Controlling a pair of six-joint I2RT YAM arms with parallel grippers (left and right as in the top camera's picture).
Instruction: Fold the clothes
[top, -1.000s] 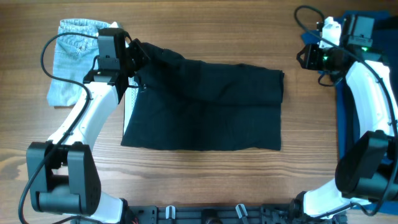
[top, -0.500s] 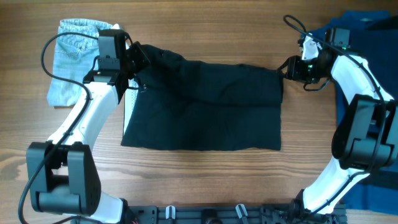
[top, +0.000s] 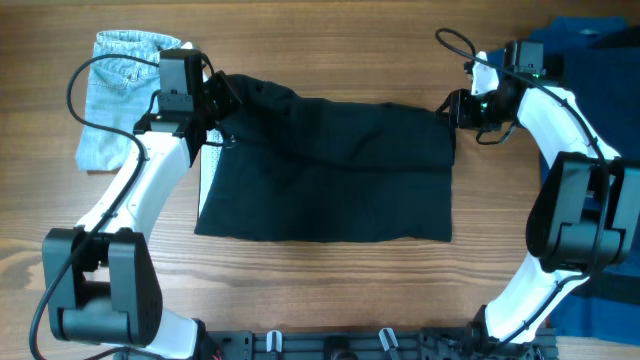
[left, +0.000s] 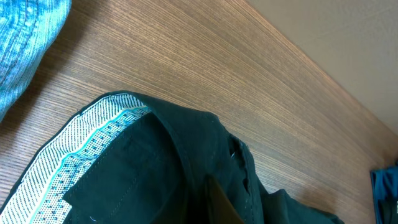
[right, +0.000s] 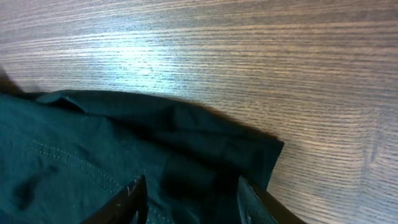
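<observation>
The black shorts-like garment (top: 330, 170) lies spread flat across the middle of the table, whitish lining (top: 208, 160) showing at its left edge. My left gripper (top: 222, 100) is shut on its upper left corner; the left wrist view shows black fabric (left: 186, 162) bunched around the finger and the dotted lining (left: 81, 149). My right gripper (top: 452, 108) is open at the upper right corner; in the right wrist view its fingers (right: 193, 193) straddle the black corner (right: 205, 143) without closing.
Folded light-blue denim (top: 115, 95) lies at the far left, beside my left arm. Dark blue fabric (top: 585, 40) lies along the right edge of the table. Bare wood (top: 330, 40) runs along the back and front.
My right arm swung in from the far right to the garment's upper right corner. The left gripper and the garment stayed still.
</observation>
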